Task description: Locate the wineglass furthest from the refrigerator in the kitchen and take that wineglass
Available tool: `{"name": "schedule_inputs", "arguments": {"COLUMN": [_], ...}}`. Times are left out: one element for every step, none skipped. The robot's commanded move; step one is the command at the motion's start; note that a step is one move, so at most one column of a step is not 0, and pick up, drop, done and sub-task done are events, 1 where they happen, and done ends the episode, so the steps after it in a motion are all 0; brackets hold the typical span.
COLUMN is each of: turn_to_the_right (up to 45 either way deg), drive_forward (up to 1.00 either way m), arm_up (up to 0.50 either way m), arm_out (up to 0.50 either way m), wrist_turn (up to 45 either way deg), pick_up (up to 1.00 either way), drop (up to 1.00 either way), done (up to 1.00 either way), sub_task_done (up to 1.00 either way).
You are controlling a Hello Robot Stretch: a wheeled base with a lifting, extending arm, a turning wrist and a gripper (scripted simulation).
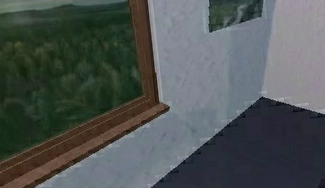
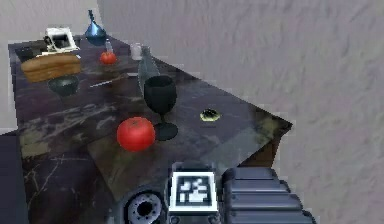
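On the dark marbled tabletop [image 2: 60, 160] in the arm side view, one wineglass [image 2: 160, 100] stands upright near the middle. It has a dark smoky bowl, a short stem and a round foot. A red round fruit [image 2: 135, 133] lies just beside it on the view's left, and a second red fruit [image 2: 108, 58] sits farther back, making two. One dark bowl [image 2: 65, 87] and one blue flask [image 2: 95, 27] stand beyond. The gripper [image 2: 140, 208] shows at the bottom edge; I cannot tell how its fingers stand or whether it holds anything.
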Motion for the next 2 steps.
{"name": "schedule_inputs", "arguments": {"turn_to_the_right": [0.0,0.0], "drive_forward": [0.00,0.00], "arm_up": [0.00,0.00], "arm_out": [0.30,0.00], "wrist_turn": [0.0,45.0], "pick_up": [0.00,0.00], "drop": [0.00,0.00], "done": [0.00,0.00], "sub_task_done": [0.00,0.00]}}
